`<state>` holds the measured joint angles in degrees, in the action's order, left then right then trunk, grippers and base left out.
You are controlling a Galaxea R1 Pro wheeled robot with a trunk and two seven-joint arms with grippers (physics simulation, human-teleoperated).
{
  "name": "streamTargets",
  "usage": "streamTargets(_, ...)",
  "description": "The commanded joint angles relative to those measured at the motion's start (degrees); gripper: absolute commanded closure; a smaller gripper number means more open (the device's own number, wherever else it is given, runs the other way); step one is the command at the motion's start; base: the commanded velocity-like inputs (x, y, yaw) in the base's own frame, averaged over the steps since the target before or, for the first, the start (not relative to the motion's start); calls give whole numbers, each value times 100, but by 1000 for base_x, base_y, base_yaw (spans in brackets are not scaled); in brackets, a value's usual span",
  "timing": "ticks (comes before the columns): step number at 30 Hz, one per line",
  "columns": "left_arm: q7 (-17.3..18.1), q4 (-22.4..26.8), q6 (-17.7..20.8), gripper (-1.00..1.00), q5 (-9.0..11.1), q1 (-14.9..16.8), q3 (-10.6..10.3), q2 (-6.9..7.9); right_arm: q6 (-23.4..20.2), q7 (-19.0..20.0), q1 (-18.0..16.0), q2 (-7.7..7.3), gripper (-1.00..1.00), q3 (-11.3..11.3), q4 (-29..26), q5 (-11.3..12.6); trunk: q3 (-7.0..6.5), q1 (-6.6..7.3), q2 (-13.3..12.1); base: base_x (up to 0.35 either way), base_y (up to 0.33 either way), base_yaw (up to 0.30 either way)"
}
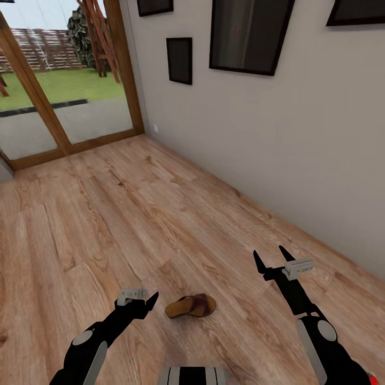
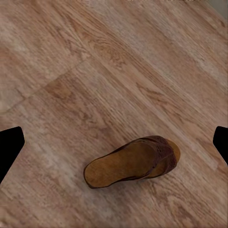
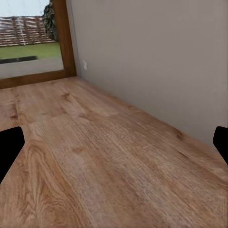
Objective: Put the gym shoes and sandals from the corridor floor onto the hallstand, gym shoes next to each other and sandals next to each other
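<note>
Brown leather sandal [image 1: 191, 306] lies alone on the corridor floor [image 1: 133, 214], sole down, tan footbed up, wide strap over its toe end; it sits close in front of the robot, between the two arms and nearer the left one. Left wrist view has the same sandal [image 2: 133, 161] below the camera, flat on the wood-grain planks [image 2: 95, 71], with one dark fingertip [image 2: 9, 145] at each side edge of the picture and the sandal between them but apart from both. Left claw [image 1: 145, 300] hangs low just beside the sandal's heel end, not touching it; its fingers stand spread wide in the wrist view, holding nothing. Right claw [image 1: 272, 258] is raised well apart from the sandal, toward the wall side, its two pointed fingers parted and empty. Right wrist view looks along bare planks [image 3: 104, 156] to a plain grey wall [image 3: 152, 61] and a wood-framed glass door [image 3: 61, 38]. Head view: grey wall [image 1: 278, 139] with dark framed pictures [image 1: 248, 35], and glass doors [image 1: 64, 91] with brown timber frames, grass beyond.
</note>
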<state>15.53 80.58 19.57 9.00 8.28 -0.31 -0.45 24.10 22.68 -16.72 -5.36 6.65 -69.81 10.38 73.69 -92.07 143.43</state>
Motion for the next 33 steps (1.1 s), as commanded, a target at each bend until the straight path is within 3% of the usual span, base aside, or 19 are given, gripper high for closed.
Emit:
streamTargets(1, 7, 3, 46, -100, 58, 2, 5, -1, -2, 50, -3, 0, -100, 6, 2, 60, 4, 1, 1, 65, 234, -95)
streamTargets(19, 7, 4, 46, -100, 58, 3, 5, 0, -2, 51, -2, 0, -100, 6, 2, 60, 4, 1, 1, 132, 278, -219)
streamTargets(33, 8, 1, 46, -100, 58, 3, 5, -2, -2, 51, -2, 0, -100, 4, 1, 60, 4, 1, 1, 23, 22, -7)
